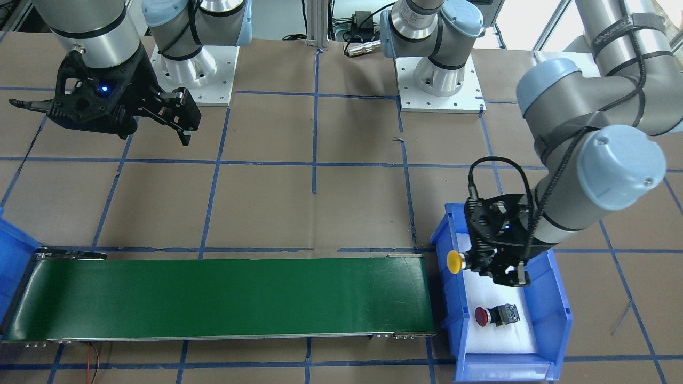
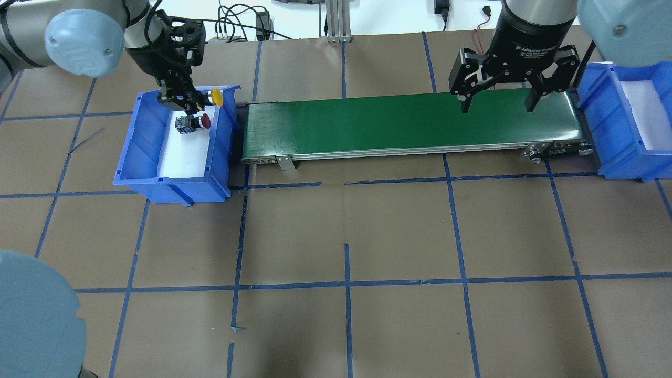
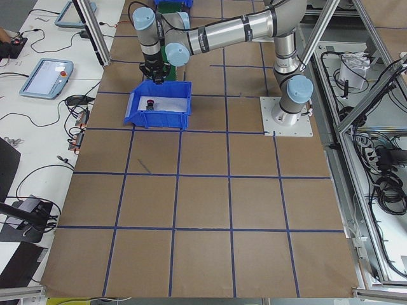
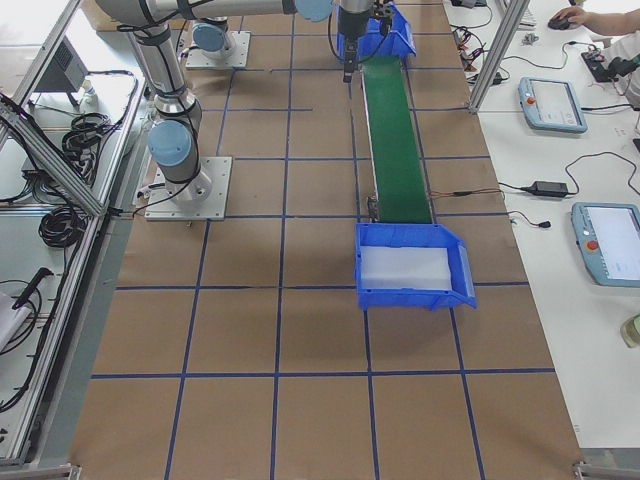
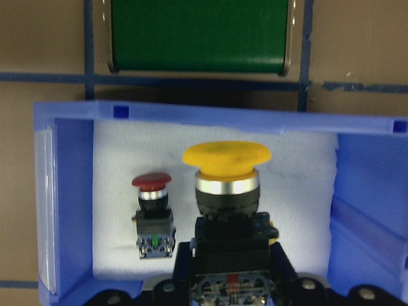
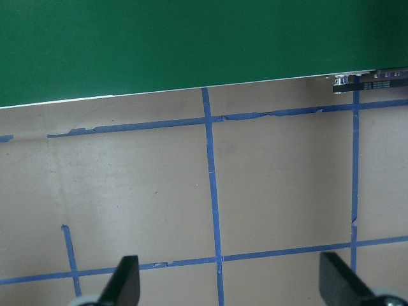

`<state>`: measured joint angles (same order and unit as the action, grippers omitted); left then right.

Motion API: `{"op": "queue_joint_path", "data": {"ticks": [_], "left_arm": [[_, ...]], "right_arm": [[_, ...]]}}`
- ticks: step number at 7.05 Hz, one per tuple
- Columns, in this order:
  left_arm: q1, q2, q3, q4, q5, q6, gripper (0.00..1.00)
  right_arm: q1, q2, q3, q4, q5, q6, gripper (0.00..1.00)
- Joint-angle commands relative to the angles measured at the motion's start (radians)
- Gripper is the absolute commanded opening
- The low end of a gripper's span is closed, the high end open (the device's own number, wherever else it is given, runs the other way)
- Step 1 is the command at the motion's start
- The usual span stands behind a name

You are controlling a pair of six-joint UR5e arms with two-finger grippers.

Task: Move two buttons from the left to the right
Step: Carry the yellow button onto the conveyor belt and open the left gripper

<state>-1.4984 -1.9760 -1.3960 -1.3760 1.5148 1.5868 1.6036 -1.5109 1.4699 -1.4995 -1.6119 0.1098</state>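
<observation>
The blue plastic bin [image 1: 555,320] holds a red-capped push-button switch [image 1: 495,315]; my left hand [image 1: 499,269] pinches the yellow-capped switch [image 1: 454,262], right hand [image 2: 497,105] spread.

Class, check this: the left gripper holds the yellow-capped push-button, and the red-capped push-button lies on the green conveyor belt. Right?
No. The red-capped push-button lies on white foam in the blue bin, not on the green conveyor belt: see the exterior front-facing view. The left gripper does hold the yellow-capped push-button.

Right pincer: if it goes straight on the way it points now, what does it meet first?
Probably the brown table cover, just beside the green belt; the open right pincer shows nothing else below it.
</observation>
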Motion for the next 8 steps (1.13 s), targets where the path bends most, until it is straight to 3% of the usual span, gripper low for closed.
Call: {"op": "queue_joint_path", "data": {"ticks": [1, 5, 6, 7, 8], "left_arm": [[-0.103, -0.058, 0.003, 0.011, -0.018, -0.131, 0.19], [-0.144, -0.159, 0.000, 0.130, -0.007, -0.157, 0.22], [-0.149, -0.168, 0.000, 0.143, -0.007, -0.168, 0.27], [-0.148, -0.170, -0.004, 0.146, -0.007, -0.172, 0.52], [-0.146, -0.181, -0.005, 0.146, -0.010, -0.174, 0.86]], "right_arm": [[-0.002, 0.001, 0.001, -0.002, 0.001, 0.001, 1.00], [-0.028, 0.005, 0.000, 0.056, 0.024, -0.018, 1.00], [-0.052, 0.001, 0.001, 0.058, 0.024, -0.068, 1.00], [-0.042, -0.011, 0.000, 0.056, 0.024, -0.061, 1.00], [-0.042, -0.012, 0.000, 0.053, 0.014, -0.062, 1.00]]}}
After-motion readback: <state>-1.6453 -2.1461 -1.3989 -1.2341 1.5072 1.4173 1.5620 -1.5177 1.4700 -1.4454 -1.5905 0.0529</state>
